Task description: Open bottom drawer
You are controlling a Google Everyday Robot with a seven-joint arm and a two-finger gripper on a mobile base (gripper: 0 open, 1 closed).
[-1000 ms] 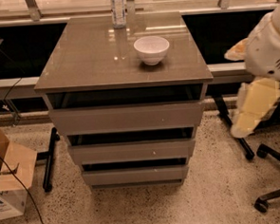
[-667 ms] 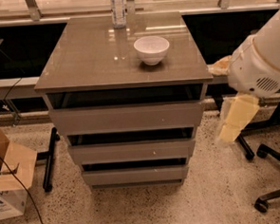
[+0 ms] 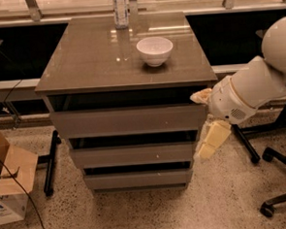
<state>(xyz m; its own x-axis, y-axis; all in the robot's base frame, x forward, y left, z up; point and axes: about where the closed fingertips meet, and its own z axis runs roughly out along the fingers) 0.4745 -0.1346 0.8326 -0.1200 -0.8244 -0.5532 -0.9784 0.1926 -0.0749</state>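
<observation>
The white arm has swung left from the open floor toward the glossy grey-taupe three-drawer cabinet (image 3: 125, 59). Its cream-fingered gripper (image 3: 203, 125) now sits at the cabinet's right edge, jaws apart and holding nothing. The plain flat-fronted bottom drawer (image 3: 137, 179) lies lower, apparently shut and untouched. The approach is under way, and a descent is still required.

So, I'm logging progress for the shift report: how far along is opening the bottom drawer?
Done: nothing visible; the bottom drawer is not pulled out. In hand: the gripper, fingers apart, hangs beside the right side of the cabinet, higher than that drawer and holding nothing. Left: come down to the lowest front, catch it and pull it out.
</observation>
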